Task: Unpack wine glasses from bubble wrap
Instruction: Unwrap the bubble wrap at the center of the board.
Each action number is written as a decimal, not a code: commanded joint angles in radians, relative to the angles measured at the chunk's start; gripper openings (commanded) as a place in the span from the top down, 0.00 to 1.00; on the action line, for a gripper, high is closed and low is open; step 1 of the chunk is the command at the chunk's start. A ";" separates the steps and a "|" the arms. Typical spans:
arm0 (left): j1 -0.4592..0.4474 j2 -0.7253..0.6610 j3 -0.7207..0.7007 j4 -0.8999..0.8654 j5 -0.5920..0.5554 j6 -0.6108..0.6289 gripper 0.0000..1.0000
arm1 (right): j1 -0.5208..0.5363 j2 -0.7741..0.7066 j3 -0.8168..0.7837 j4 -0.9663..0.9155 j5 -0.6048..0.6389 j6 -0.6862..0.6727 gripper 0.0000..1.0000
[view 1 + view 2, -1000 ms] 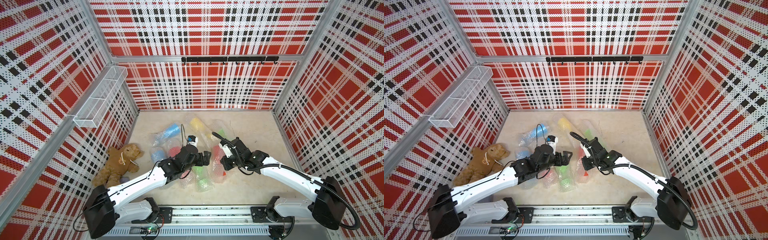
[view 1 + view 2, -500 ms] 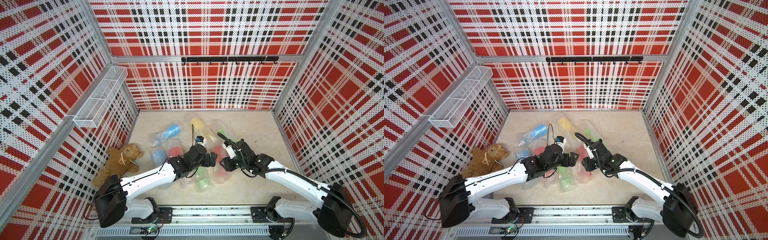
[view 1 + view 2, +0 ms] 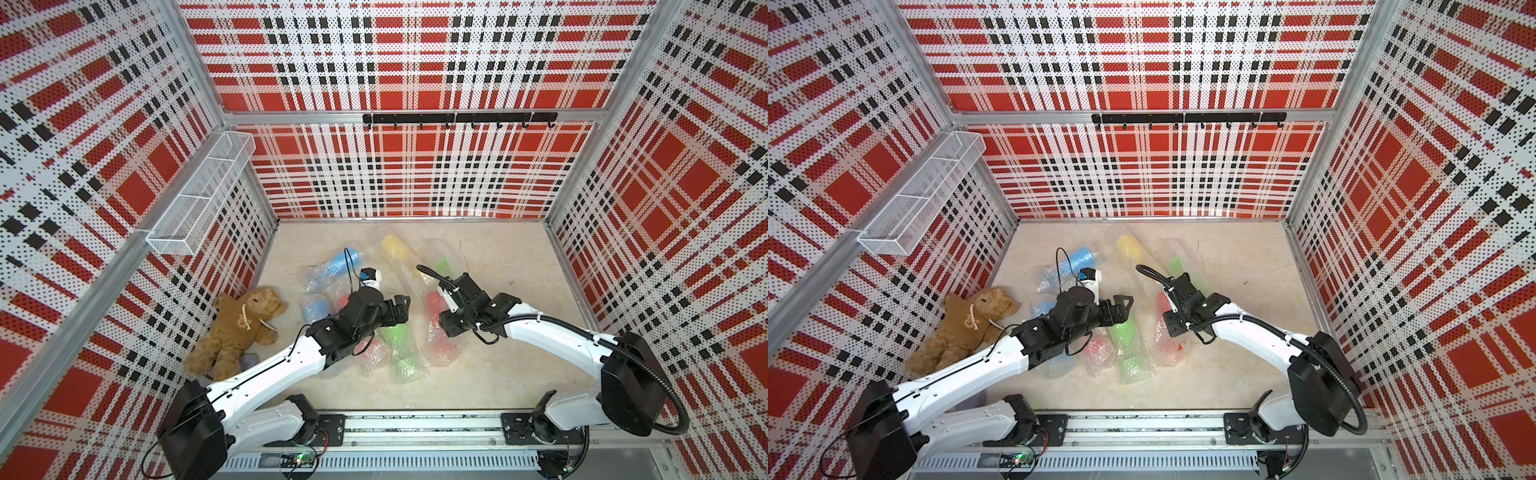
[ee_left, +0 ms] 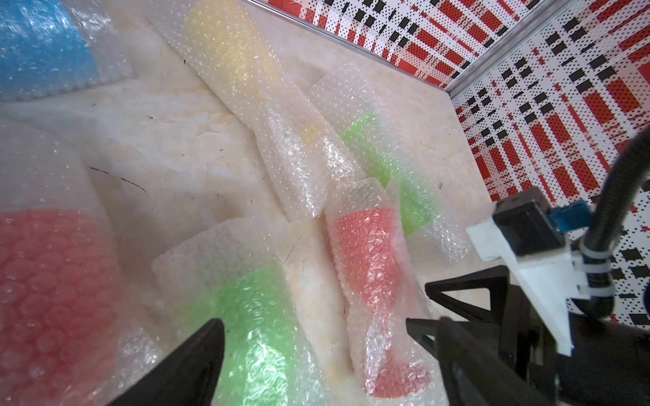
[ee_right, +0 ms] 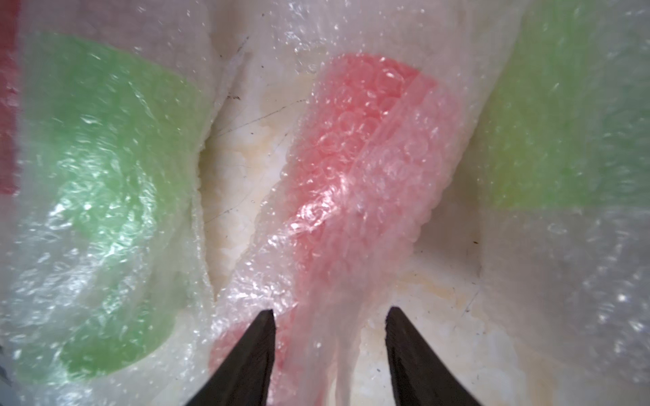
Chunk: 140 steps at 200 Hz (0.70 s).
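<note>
Clear bubble wrap (image 4: 299, 175) sleeves all the coloured plastic stemmed goblets (image 3: 392, 245) heaped mid-floor; none looks unpacked yet. The left gripper (image 3: 401, 309) hangs wide open over a green goblet (image 4: 246, 309). The right gripper (image 5: 330, 311), jaws apart, straddles a wrapped red goblet (image 5: 351, 140).

The white-shelled left arm (image 3: 266, 370) and right arm (image 3: 552, 332) have black joint housings and are mounted on a silver slotted base rail (image 3: 415, 424). The right arm carries a black corrugated conduit (image 3: 434, 275), and the right gripper (image 5: 329, 310) ends in black wedge-shaped fingers (image 5: 246, 362). Small dark dots along the left shell appear to be screws.
</note>
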 commanded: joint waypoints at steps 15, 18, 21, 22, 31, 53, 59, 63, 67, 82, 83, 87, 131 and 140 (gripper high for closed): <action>-0.051 0.039 0.021 0.013 0.007 0.029 0.06 | -0.004 -0.011 -0.017 0.005 0.039 -0.007 0.79; -0.057 0.047 0.024 0.014 0.007 0.032 0.06 | -0.006 -0.015 -0.020 0.008 0.036 -0.007 0.81; -0.063 0.052 0.029 0.013 0.007 0.033 0.06 | -0.007 -0.019 -0.023 0.013 0.028 -0.007 0.84; -0.065 0.056 0.031 0.013 0.007 0.034 0.06 | -0.007 -0.021 -0.023 0.014 0.026 -0.007 0.85; -0.081 0.083 0.045 0.013 0.017 0.040 0.06 | -0.011 -0.041 -0.034 0.035 0.007 -0.001 0.90; -0.125 0.151 0.084 0.013 0.037 0.056 0.06 | -0.040 -0.104 -0.065 0.092 -0.092 0.016 0.94; -0.136 0.168 0.095 0.016 0.048 0.062 0.06 | -0.053 -0.115 -0.074 0.104 -0.119 0.023 0.97; -0.142 0.179 0.102 0.020 0.057 0.067 0.06 | -0.063 -0.123 -0.081 0.112 -0.140 0.028 0.99; -0.150 0.192 0.108 0.022 0.067 0.073 0.07 | -0.073 -0.131 -0.087 0.118 -0.159 0.032 1.00; -0.169 0.231 0.128 0.032 0.108 0.092 0.08 | -0.105 -0.161 -0.116 0.157 -0.230 0.046 1.00; -0.169 0.233 0.129 0.033 0.111 0.093 0.08 | -0.107 -0.163 -0.117 0.161 -0.234 0.047 1.00; -0.171 0.242 0.134 0.034 0.121 0.097 0.08 | -0.115 -0.170 -0.125 0.171 -0.252 0.051 1.00; -0.200 0.307 0.156 0.069 0.211 0.112 0.11 | -0.162 -0.201 -0.169 0.248 -0.403 0.103 1.00; -0.201 0.325 0.161 0.076 0.222 0.106 0.11 | -0.172 -0.202 -0.181 0.265 -0.426 0.121 1.00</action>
